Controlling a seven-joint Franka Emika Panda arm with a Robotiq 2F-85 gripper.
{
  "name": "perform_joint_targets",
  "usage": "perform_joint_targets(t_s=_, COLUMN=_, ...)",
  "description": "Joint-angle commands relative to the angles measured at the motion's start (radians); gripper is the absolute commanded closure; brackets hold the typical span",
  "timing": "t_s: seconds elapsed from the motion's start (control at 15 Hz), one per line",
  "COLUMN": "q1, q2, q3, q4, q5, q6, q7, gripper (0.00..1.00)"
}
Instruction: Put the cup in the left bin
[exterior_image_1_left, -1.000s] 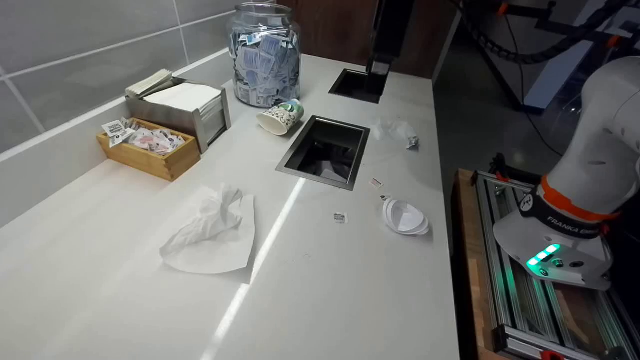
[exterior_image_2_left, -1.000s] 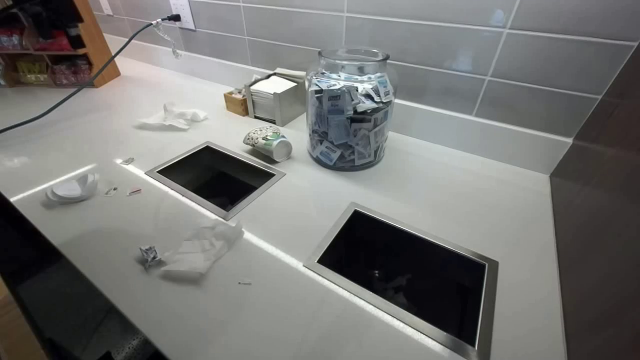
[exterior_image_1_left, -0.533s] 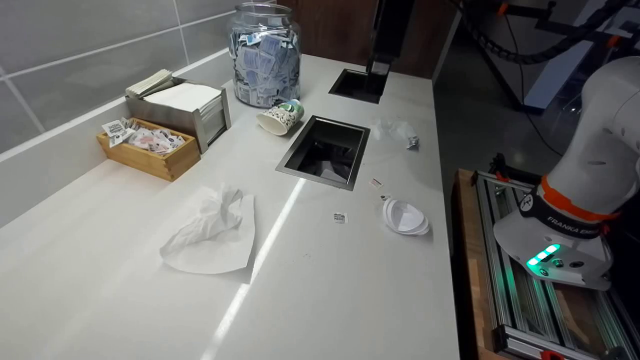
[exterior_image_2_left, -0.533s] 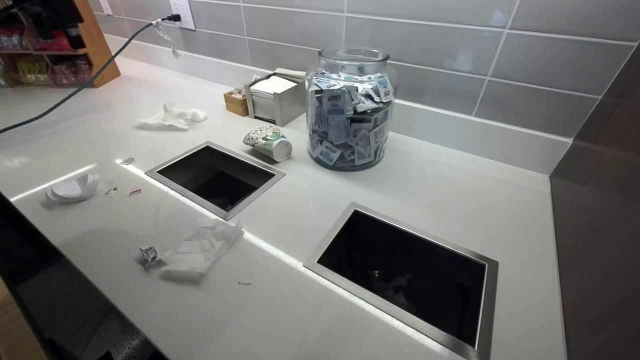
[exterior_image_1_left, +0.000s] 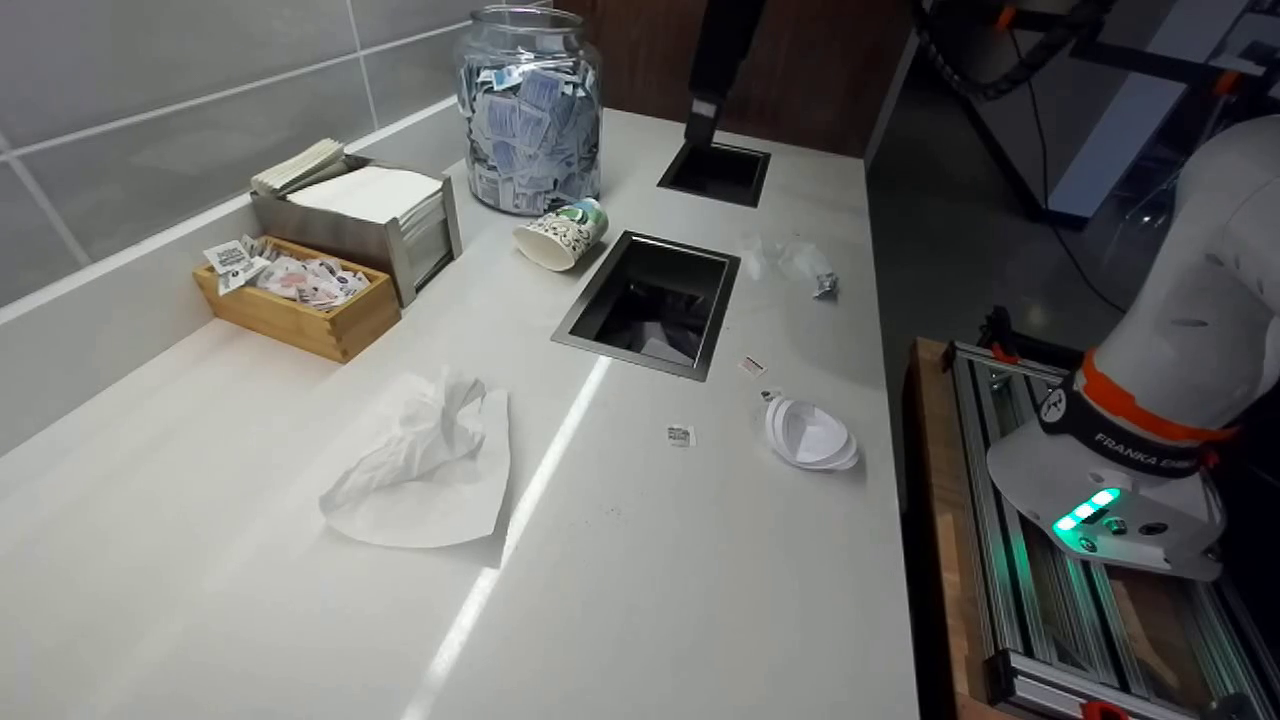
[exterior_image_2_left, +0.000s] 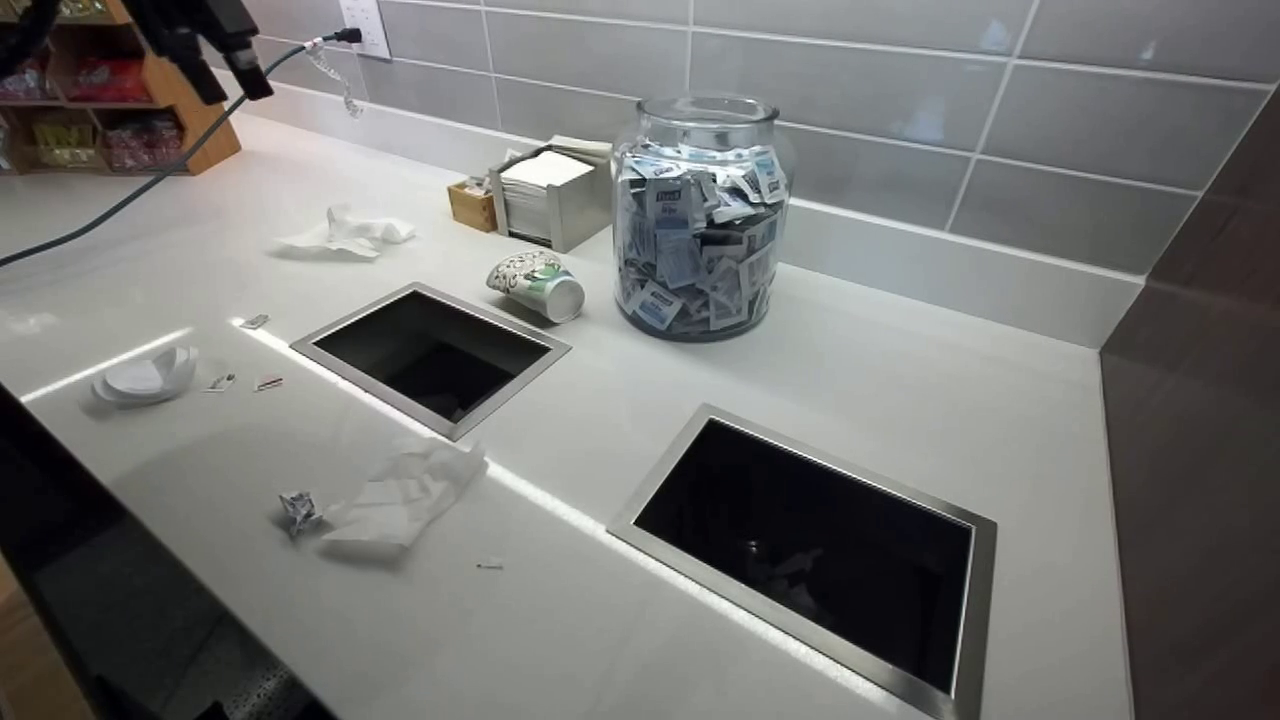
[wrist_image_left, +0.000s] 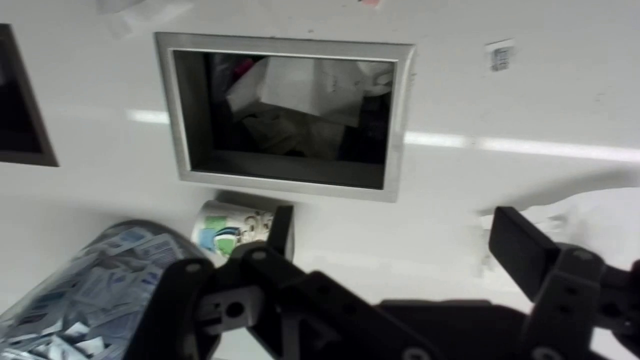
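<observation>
The paper cup (exterior_image_1_left: 563, 237) with a green and black pattern lies on its side on the counter; it also shows in an exterior view (exterior_image_2_left: 537, 287) and the wrist view (wrist_image_left: 226, 229). It lies beside the rim of a sunken bin (exterior_image_1_left: 630, 362), which is the left bin in an exterior view (exterior_image_2_left: 372, 391); paper trash lies inside it in the wrist view (wrist_image_left: 290, 187). A second bin (exterior_image_2_left: 665, 470) is further along. My gripper (wrist_image_left: 392, 227) is open and empty above the counter; its left finger covers the cup's mouth end in the wrist view. It also shows in both exterior views (exterior_image_1_left: 701, 122) (exterior_image_2_left: 234, 92).
A glass jar of wipe packets (exterior_image_2_left: 700, 220) stands close beside the cup. A napkin holder (exterior_image_1_left: 340, 220) and wooden packet box (exterior_image_1_left: 300, 300) stand along the wall. Crumpled paper (exterior_image_1_left: 430, 470), filter papers (exterior_image_1_left: 812, 437), thin tissue (exterior_image_2_left: 405, 500) and small wrappers lie around. A cable (exterior_image_2_left: 150, 185) crosses the counter.
The gripper has moved left in an exterior view, towards the wall, and has come further into view at the upper left of an exterior view. The cup has not moved.
</observation>
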Motion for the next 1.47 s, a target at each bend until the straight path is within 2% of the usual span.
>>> perform_joint_targets(t_s=0.0, q1=-0.056, q2=0.146, q3=0.021, q4=0.049, q5=-0.205, q6=0.068, q7=0.070, gripper=0.00)
perform_joint_targets(t_s=0.2, q1=-0.068, q2=0.271, q3=0.018, q4=0.081, q5=-0.364, q6=0.139, q7=0.160, gripper=0.00)
perform_joint_targets(t_s=0.53, q1=-0.032, q2=0.456, q3=-0.024, q4=0.143, q5=-0.561, q6=0.186, q7=0.346, gripper=0.00)
perform_joint_targets(t_s=0.6, q1=-0.022, q2=0.484, q3=-0.035, q4=0.159, q5=-0.557, q6=0.180, q7=0.343, gripper=0.00)
perform_joint_targets(t_s=0.67, q1=-0.013, q2=0.415, q3=-0.042, q4=0.112, q5=-0.514, q6=0.174, q7=0.301, gripper=0.00)
perform_joint_targets(t_s=0.87, q1=-0.004, q2=0.476, q3=-0.055, q4=0.149, q5=-0.529, q6=0.176, q7=0.317, gripper=0.00)
perform_joint_targets(t_s=1.07, q1=-0.003, q2=0.480, q3=-0.055, q4=0.159, q5=-0.529, q6=0.176, q7=0.317, gripper=0.00)
perform_joint_targets(t_s=1.4, q1=0.027, q2=0.542, q3=-0.078, q4=0.201, q5=-0.663, q6=0.203, q7=0.430, gripper=0.00)
